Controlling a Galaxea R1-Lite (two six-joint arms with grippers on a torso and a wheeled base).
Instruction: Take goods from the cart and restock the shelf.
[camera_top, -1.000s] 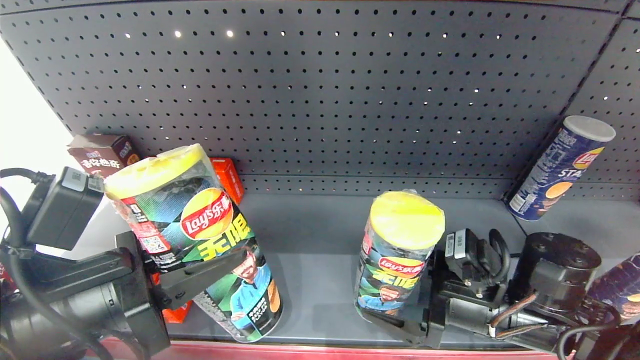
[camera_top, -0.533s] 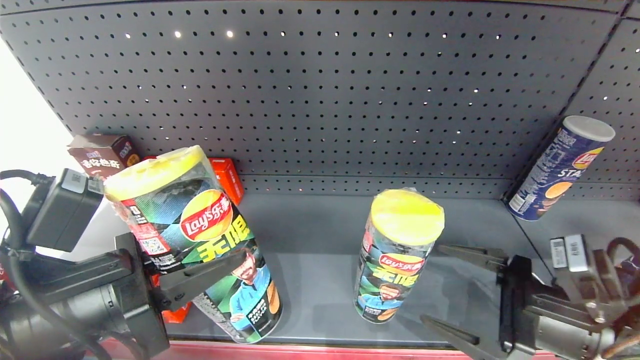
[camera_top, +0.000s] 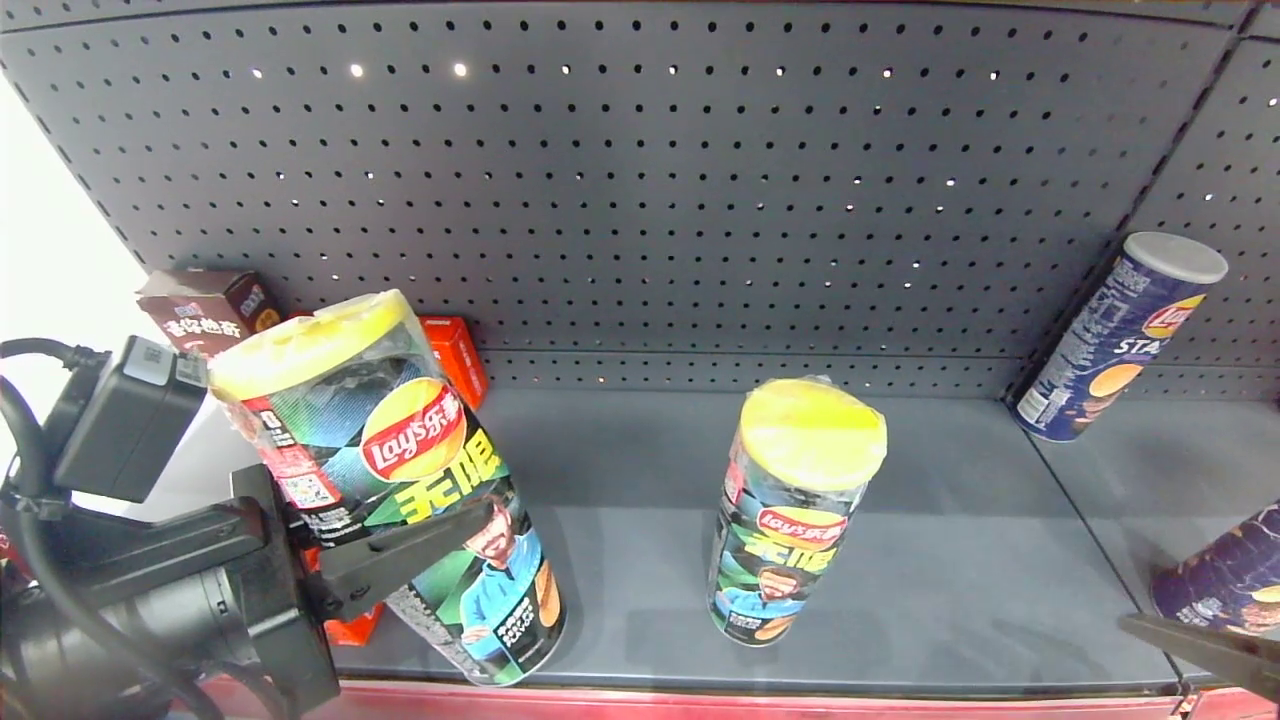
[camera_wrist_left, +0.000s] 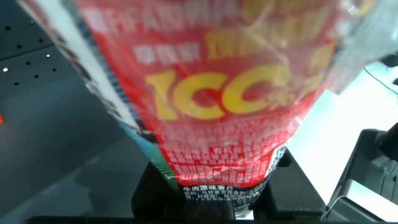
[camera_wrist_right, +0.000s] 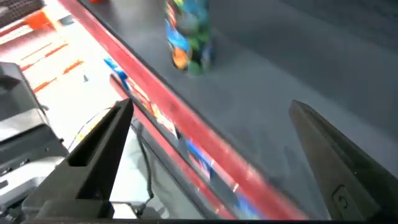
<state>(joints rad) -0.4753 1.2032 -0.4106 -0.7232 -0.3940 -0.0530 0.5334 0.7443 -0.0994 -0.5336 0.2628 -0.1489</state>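
A yellow-lidded chip can (camera_top: 390, 470) leans tilted over the front left of the grey shelf (camera_top: 950, 560), with my left gripper (camera_top: 420, 550) shut around its lower half. In the left wrist view the can's red side (camera_wrist_left: 217, 93) rises just above the gripper (camera_wrist_left: 217, 199). A second, matching can (camera_top: 790, 510) stands upright mid-shelf, free of any gripper. At the lower right edge, one dark finger (camera_top: 1200, 645) of my right gripper pokes in. My right gripper (camera_wrist_right: 211, 107) is wide open, off the shelf's red front edge, with the standing can (camera_wrist_right: 189, 37) farther away.
A brown box (camera_top: 200, 305) and an orange-red box (camera_top: 455, 355) sit at the back left. A blue can (camera_top: 1120, 335) leans against the pegboard at the right. Another dark blue can (camera_top: 1215, 580) stands at the lower right. A red strip (camera_top: 700, 705) edges the shelf front.
My right gripper drew back to the right, almost out of the head view. The left arm and its can stayed still.
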